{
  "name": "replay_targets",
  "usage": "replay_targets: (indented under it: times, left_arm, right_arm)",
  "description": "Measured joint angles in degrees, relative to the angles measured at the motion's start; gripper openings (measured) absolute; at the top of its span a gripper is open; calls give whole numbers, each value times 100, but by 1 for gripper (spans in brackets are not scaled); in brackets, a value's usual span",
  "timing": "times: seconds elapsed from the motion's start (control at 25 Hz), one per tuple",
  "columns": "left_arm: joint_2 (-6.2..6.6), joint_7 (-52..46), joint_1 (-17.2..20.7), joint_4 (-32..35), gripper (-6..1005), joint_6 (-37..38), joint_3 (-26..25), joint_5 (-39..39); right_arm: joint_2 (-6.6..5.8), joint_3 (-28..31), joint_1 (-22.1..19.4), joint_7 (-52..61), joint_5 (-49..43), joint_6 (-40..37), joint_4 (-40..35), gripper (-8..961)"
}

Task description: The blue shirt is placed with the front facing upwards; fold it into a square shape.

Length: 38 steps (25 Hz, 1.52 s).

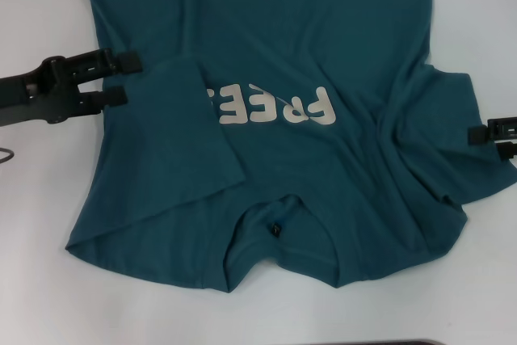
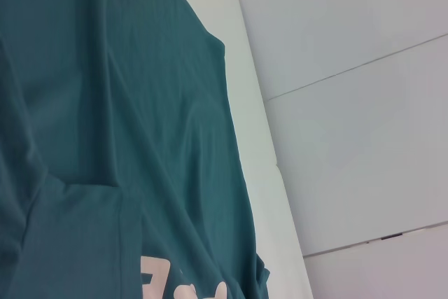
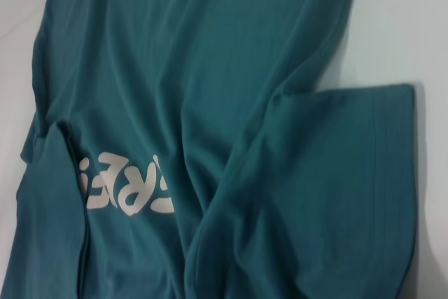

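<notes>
Blue shirt (image 1: 323,54) lies front-up on the desk (image 1: 40,280), left sleeve folded in. It's soft, limp; you'd pinch the edges. Left gripper (image 1: 123,78) jaws spread at its side; right gripper (image 1: 485,139) open too.

Even, bright, diffuse light from above fills the head view, washing the white table (image 1: 40,280) almost to glare at the upper left and upper right of the frame, while the blue shirt (image 1: 266,30) shows only soft shading in its folds and a thin dark shadow along its lower hem. The left wrist view is evenly lit and fairly sharp, with a pale wall at the right of the frame. The right wrist view looks soft throughout, the off-white letters (image 3: 126,183) smeared and the cloth folds hazy toward the lower edge.
</notes>
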Motion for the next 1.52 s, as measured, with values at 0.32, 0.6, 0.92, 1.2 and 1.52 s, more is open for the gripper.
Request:
replay_targets:
  times: [0.32, 0.6, 0.92, 1.2, 1.52]
  left_arm:
    - [-9, 2, 5, -2, 937, -10, 0, -4]
    - [-26, 5, 5, -2, 937, -10, 0, -9]
    - [-38, 8, 12, -1, 937, -10, -1, -10]
    - [-36, 2, 0, -1, 937, -10, -1, -18]
    - [-36, -37, 1, -1, 938, -9, 0, -19]
  right_arm:
    - [63, -7, 76, 0, 7, 17, 2, 826]
    - [169, -15, 233, -37, 12, 46, 11, 815]
    - [179, -17, 239, -21, -6, 9, -26, 802]
    - [180, -48, 215, -39, -25, -23, -41, 791]
    - [166, -49, 250, -26, -30, -112, -46, 473]
